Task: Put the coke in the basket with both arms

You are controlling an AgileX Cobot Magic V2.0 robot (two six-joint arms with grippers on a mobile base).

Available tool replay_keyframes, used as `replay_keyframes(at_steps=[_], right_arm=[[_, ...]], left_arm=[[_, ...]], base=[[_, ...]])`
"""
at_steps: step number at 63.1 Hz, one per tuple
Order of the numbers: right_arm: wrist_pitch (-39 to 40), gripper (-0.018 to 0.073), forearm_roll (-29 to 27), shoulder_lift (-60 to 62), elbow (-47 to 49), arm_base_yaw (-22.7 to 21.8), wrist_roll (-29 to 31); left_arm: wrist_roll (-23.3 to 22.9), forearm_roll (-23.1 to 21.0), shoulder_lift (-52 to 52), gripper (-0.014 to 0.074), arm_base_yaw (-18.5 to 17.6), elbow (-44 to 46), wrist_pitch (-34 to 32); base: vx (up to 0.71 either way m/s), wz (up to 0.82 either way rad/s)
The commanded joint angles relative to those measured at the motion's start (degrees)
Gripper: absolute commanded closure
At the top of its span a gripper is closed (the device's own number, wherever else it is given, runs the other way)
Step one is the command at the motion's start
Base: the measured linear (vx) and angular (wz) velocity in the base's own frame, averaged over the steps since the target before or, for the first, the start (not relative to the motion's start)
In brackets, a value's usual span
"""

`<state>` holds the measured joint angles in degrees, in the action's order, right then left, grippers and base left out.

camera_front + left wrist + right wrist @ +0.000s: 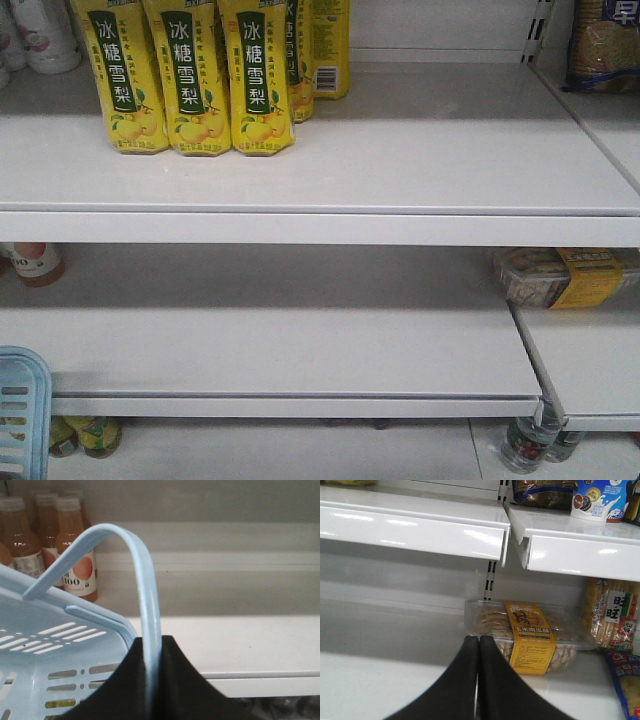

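Observation:
The coke shows in no view. The light blue basket (45, 675) fills the lower left of the left wrist view, and one corner of it (22, 400) shows at the bottom left of the front view. Its pale blue handle (145, 580) arches up and runs down between the black fingers of my left gripper (151, 639), which is shut on it. In the right wrist view my right gripper (478, 639) hangs shut over a white shelf with nothing between its fingers. Neither gripper appears in the front view.
Yellow pear-drink bottles (190, 80) stand on the upper shelf (400, 170). Orange drink bottles (75, 555) stand behind the basket. A clear biscuit box with a yellow label (530, 635) lies just beyond the right gripper, with snack packs (615, 615) to its right.

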<state>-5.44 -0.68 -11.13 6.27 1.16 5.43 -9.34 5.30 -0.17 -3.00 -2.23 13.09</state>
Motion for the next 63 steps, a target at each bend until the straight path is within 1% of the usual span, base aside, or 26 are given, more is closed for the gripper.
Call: replay_keyframes(at_steps=[1,16,20,25,32,63], right_arm=[[4.31,0.0569,0.19,-0.90,1.61,-0.40,0.03],[4.31,0.0569,0.19,-0.90,1.61,-0.40,0.03],[4.31,0.0569,0.19,-0.90,1.61,-0.40,0.03],[4.31,0.0569,0.19,-0.90,1.61,-0.40,0.03],[4.31,0.0569,0.19,-0.90,1.61,-0.40,0.03],[4.31,0.0569,0.19,-0.90,1.61,-0.40,0.03]], left_arm=[[4.67,-0.49,-1.45,0.0601,0.13,-0.58,-12.43],[4.93,-1.34,-1.45,0.0601,0.13,-0.58,-12.48],[5.21,-2.71,-1.45,0.0601,0.13,-0.58,-12.48],[7.36,-5.30,-1.45,0.0601,0.13,-0.58,-12.48],[10.54,-7.20,-1.45,0.0601,0.13,-0.58,-12.48],[10.92,-7.15,-1.45,0.0601,0.13,-0.58,-12.42]], base=[[0.00,0.00],[0.00,0.00],[0.00,0.00],[0.00,0.00],[0.00,0.00],[0.00,0.00]])
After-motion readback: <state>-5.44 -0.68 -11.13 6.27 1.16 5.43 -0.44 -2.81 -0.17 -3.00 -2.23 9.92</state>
